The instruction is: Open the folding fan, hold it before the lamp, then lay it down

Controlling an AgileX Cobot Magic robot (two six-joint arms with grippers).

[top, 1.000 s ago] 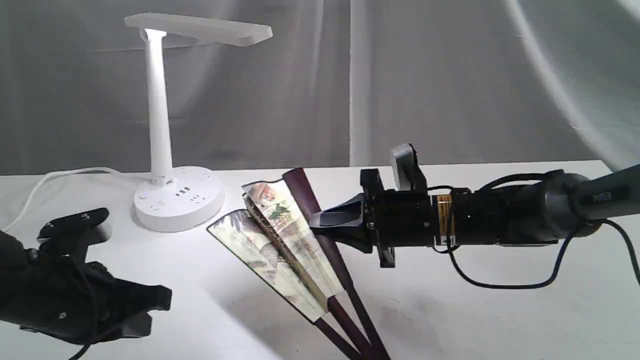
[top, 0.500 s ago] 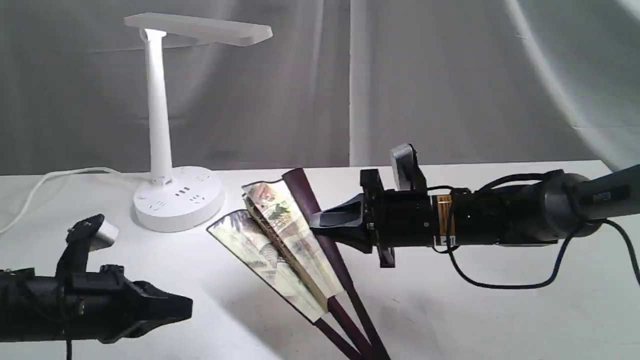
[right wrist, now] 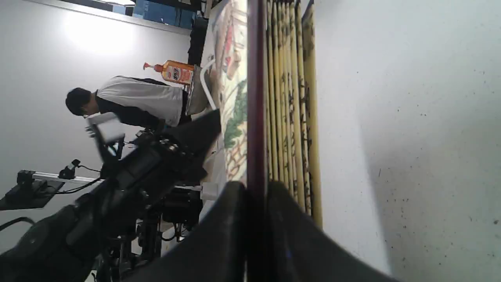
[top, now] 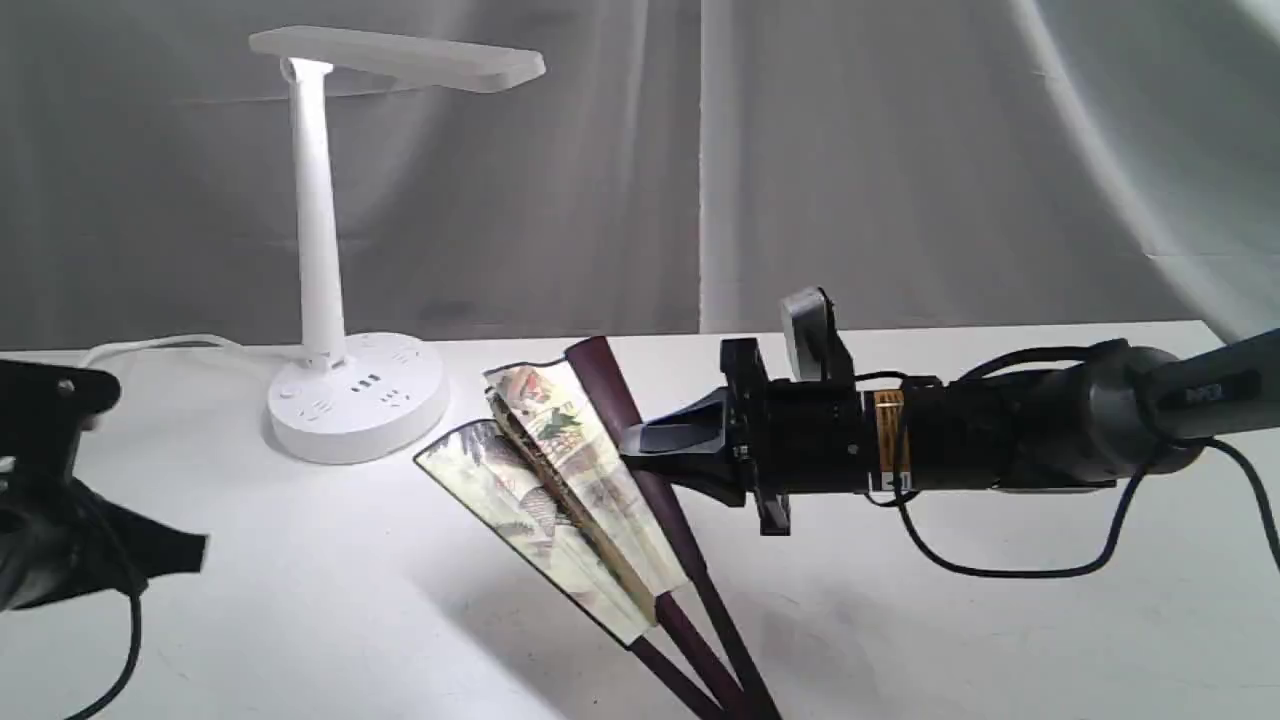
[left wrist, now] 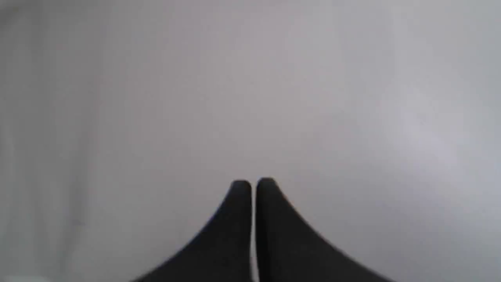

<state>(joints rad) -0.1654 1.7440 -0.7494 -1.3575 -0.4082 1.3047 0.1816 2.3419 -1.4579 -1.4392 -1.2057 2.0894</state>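
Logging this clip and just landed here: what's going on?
The right gripper is shut on one dark maroon outer rib of the folding fan, which is only partly spread, low over the white table, beside the lamp. The left gripper is shut and empty, off at the left, well clear of the fan.

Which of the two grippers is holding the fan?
The right gripper: its fingers pinch the folding fan's outer maroon rib. The left gripper is shut on nothing, well clear of it.
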